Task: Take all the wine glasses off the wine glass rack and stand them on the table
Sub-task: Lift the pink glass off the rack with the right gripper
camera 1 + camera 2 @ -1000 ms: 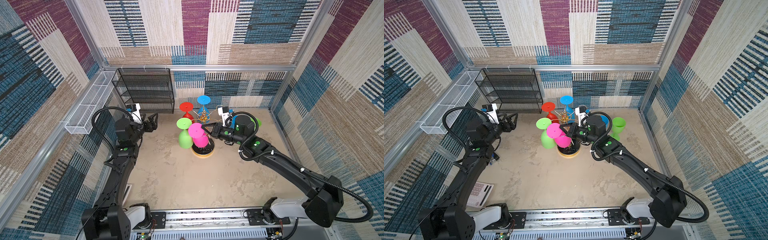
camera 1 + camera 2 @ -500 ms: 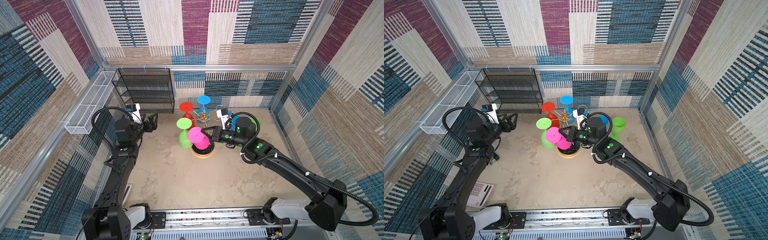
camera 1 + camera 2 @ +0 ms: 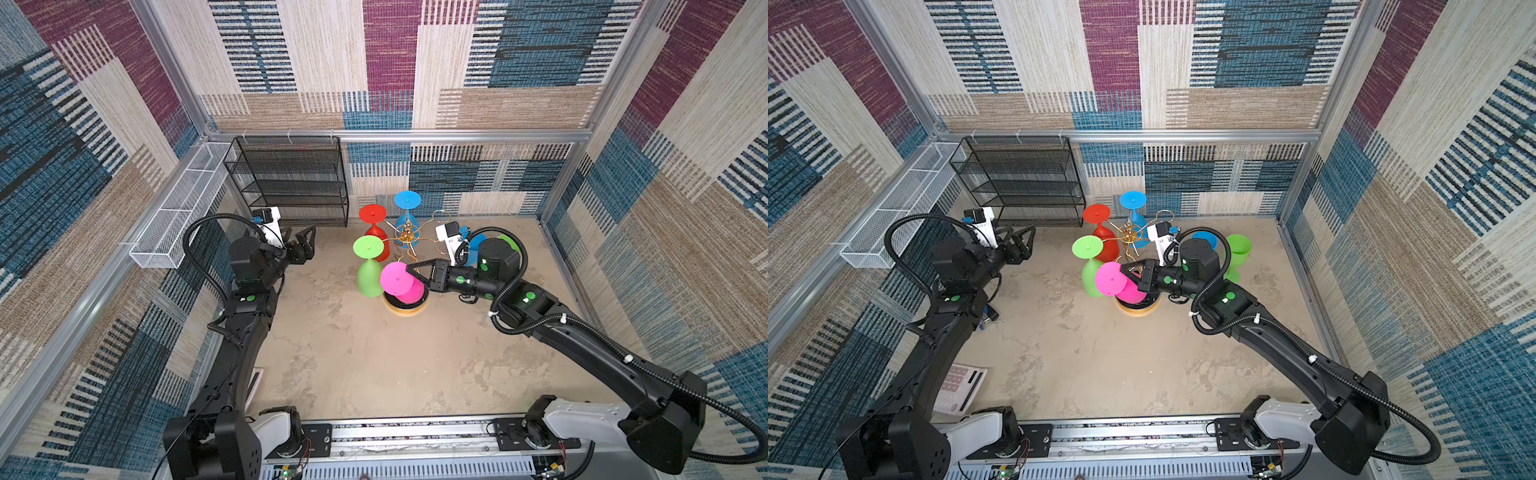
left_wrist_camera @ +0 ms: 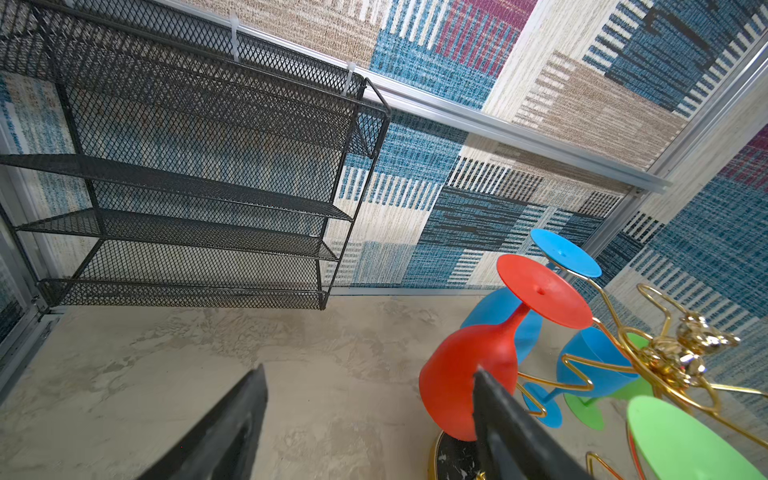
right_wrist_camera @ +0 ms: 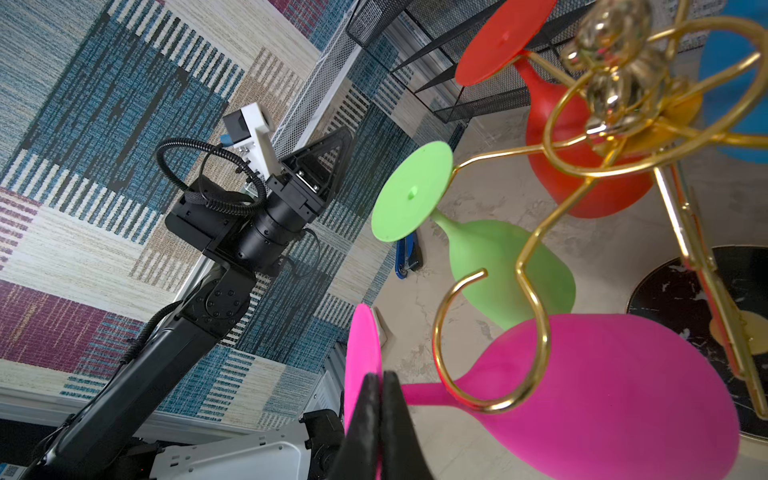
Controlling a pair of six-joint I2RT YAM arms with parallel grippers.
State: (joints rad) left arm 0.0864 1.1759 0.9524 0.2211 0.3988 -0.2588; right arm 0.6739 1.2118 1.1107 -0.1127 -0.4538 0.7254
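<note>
1. We see the right gripper point(image 3: 409, 268) pinched shut on the pink wine glass point(image 3: 399, 280), right at its foot.
2. The glass hangs tilted at the near side of the wine glass rack point(image 3: 406, 237), its stem out of the gold ring.
3. Our left gripper point(image 3: 300, 241) gapes wide and holds nothing, far left by the black mesh shelf point(image 3: 291, 178).

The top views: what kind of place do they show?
Probably a robot test cell: patterned walls on an aluminium frame, a left arm and a right arm on a base rail, a wine glass rack as prop.
</note>
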